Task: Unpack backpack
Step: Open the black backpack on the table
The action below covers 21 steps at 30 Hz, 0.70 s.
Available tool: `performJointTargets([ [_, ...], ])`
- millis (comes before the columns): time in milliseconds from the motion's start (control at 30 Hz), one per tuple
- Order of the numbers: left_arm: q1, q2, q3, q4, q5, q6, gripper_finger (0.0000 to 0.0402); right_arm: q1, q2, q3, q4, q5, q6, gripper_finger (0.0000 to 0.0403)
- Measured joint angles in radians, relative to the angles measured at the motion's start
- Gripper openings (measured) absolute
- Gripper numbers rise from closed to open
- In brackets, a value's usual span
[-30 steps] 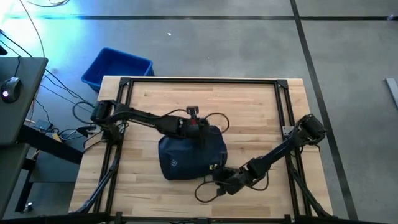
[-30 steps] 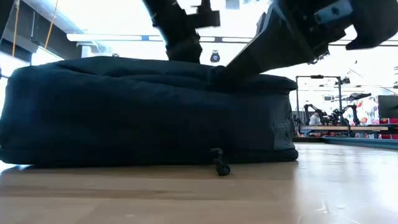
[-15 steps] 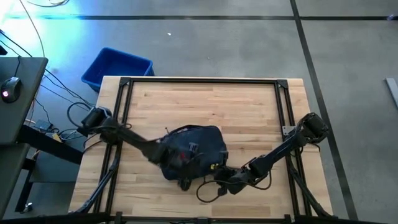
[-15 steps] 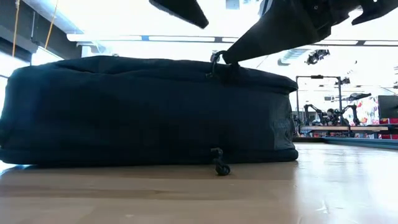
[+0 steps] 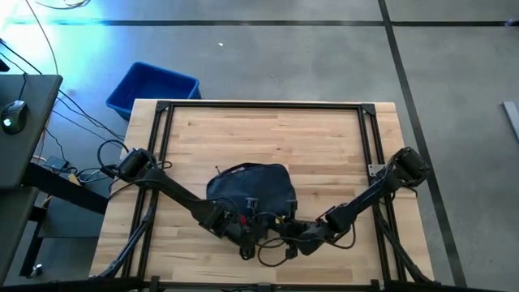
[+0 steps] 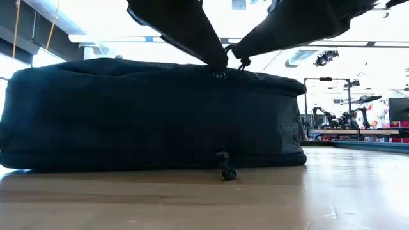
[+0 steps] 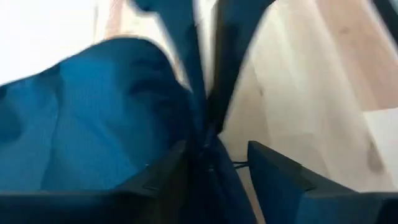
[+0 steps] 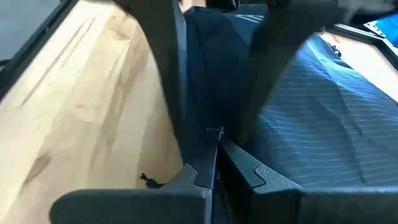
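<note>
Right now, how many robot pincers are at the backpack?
2. The left pincer and the right pincer both sit at the near edge of the backpack, close to each other, one arm reaching in from each side. No other pincer shows.

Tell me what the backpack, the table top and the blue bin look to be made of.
Backpack: soft woven fabric, matte dark navy; it sags and creases, and the right wrist view shows a fine weave.
Table top: light wood, probably glued strips with a smooth finish; plank lines and grain show.
Blue bin: likely rigid plastic, bright blue, with straight walls and a firm rim.
</note>
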Motion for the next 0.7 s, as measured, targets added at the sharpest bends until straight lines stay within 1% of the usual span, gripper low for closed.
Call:
performJointTargets([
  [133, -0.004, 0.017, 0.0, 0.029, -0.063, -0.046, 0.0168, 0.015, 0.0, 0.0, 0.006, 0.019, 0.015, 0.0],
  [267, -0.014, 0.032, 0.0, 0.077, -0.071, -0.053, 0.0158, 0.022, 0.0, 0.0, 0.014, 0.027, 0.022, 0.0],
  [333, -0.019, 0.038, 0.0, 0.096, -0.077, -0.056, 0.014, 0.022, 0.0, 0.0, 0.015, 0.027, 0.04, 0.0],
  [400, -0.022, 0.04, 0.0, 0.099, -0.083, -0.065, 0.0113, 0.022, 0.0, 0.0, 0.015, 0.026, 0.053, 0.0],
  [533, -0.035, 0.04, 0.0, 0.084, -0.111, -0.075, 0.0029, 0.019, 0.0, 0.0, 0.015, 0.026, 0.037, 0.0002],
  [567, -0.04, 0.04, 0.0, 0.077, -0.124, -0.075, 0.0016, 0.019, 0.0, 0.0, 0.015, 0.026, 0.014, 0.0006],
  [633, -0.052, 0.04, 0.0, 0.067, -0.15, -0.078, 0.001, 0.019, 0.0, 0.0, 0.025, 0.028, -0.054, 0.0021],
  [700, -0.061, 0.04, 0.0, 0.049, -0.164, -0.093, 0.0009, 0.019, 0.0, 0.013, 0.012, 0.049, -0.119, 0.0047],
])
